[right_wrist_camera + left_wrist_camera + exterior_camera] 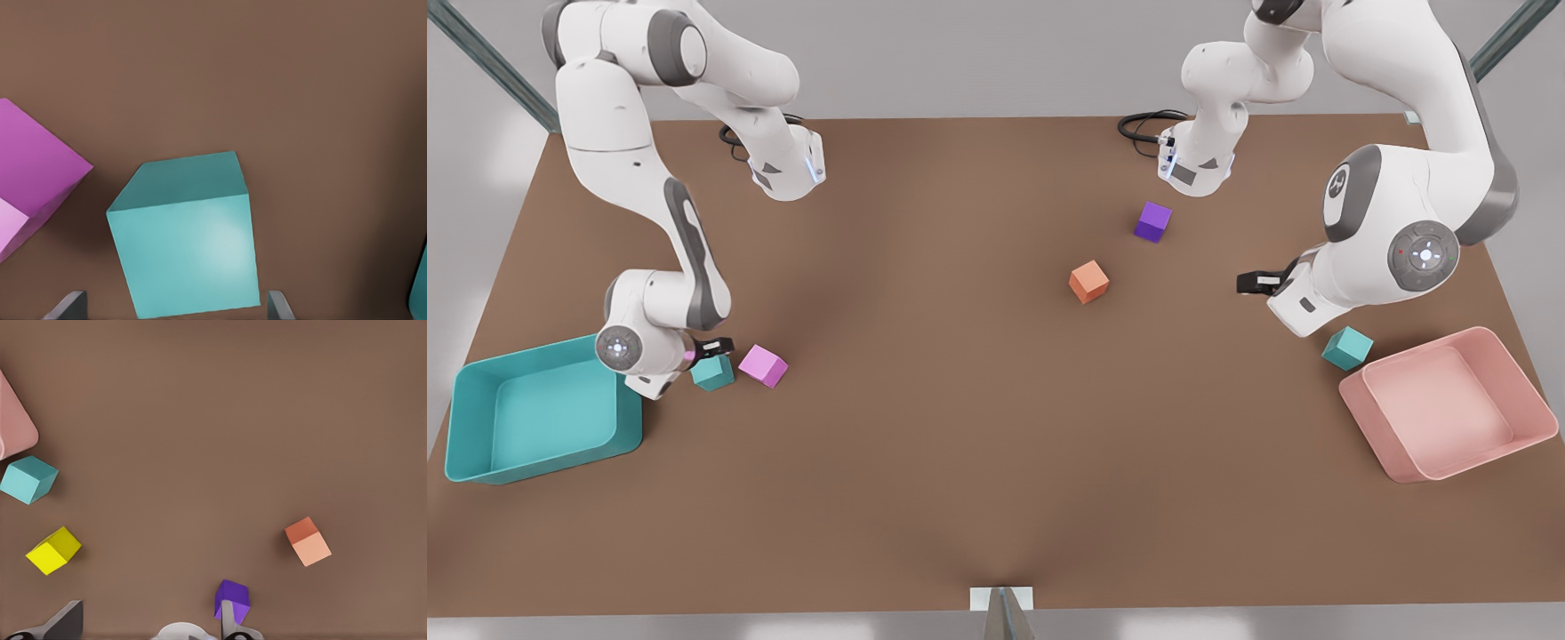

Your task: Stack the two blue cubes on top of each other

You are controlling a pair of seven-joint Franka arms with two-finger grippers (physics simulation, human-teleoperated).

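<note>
One blue cube [713, 372] sits near the teal bin on the front view's left, beside a pink cube [763, 365]. My right gripper [711, 348] hangs low over it. In the right wrist view the right gripper [173, 307] is open, with a finger on each side of this blue cube [187, 240] and a gap at both sides. The other blue cube [1347, 348] lies by the pink bin on the front view's right, also in the left wrist view [28, 480]. My left gripper [1252, 283] hovers above the table near it, open [150, 623] and empty.
A teal bin [543, 418] stands at the front view's left and a pink bin [1440, 404] at its right. An orange cube [1088, 281] and a purple cube [1153, 220] lie mid-table. A yellow cube [53, 550] lies near the second blue cube.
</note>
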